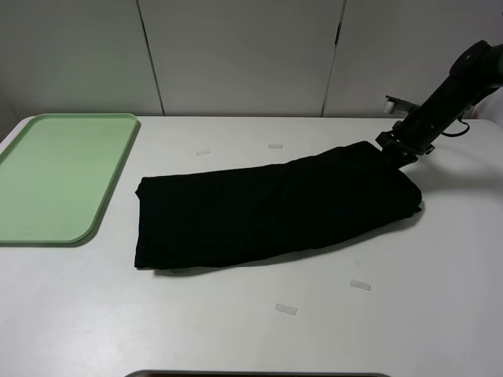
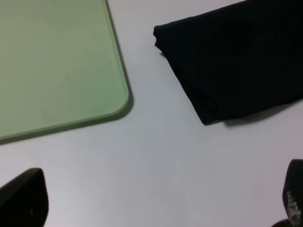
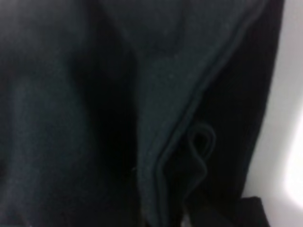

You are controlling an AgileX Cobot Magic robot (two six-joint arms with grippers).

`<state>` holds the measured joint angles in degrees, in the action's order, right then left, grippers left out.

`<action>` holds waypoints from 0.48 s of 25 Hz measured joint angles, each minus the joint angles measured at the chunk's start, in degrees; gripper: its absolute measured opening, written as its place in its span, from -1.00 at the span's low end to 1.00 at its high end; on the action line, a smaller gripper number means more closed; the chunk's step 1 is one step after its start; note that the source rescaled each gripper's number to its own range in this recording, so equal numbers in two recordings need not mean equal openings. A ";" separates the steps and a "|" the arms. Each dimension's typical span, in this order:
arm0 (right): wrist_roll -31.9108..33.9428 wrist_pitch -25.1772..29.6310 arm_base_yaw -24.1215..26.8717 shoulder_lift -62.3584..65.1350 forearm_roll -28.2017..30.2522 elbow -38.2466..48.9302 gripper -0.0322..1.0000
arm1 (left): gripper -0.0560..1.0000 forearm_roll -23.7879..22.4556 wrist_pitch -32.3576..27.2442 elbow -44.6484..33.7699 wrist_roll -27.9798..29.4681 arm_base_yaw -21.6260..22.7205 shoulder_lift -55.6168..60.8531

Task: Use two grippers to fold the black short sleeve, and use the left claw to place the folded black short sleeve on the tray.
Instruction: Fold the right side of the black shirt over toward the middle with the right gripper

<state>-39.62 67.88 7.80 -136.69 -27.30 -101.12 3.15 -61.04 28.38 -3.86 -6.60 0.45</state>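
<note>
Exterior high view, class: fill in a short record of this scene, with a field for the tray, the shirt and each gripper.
tray: holds nothing, on the left of the table
black short sleeve: folded into a long band, right end lifted off the table, apart from the tray
right gripper: at the shirt's far right corner; holding it up
left gripper: open, high above the table, holding nothing

Robotics lab setting: plain white table (image 1: 236,338) carrying small clear tape markers (image 1: 286,309), pale grey panelled wall (image 1: 236,55) standing behind, black jointed robot arm (image 1: 449,90) leaning in.
</note>
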 joint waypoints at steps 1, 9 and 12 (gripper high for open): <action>1.19 -0.21 0.00 0.00 1.44 0.00 -0.82 | 1.00 0.00 0.00 0.00 0.00 0.00 0.00; 19.16 -5.05 0.00 3.41 12.36 0.00 -0.82 | 1.00 0.00 0.00 0.00 0.00 0.00 0.00; 27.06 -6.12 0.00 5.27 15.15 0.00 -0.82 | 1.00 0.00 0.00 0.00 0.00 0.00 0.00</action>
<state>-12.56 61.77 7.80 -131.42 -12.16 -101.12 3.15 -61.04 28.38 -3.86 -6.60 0.45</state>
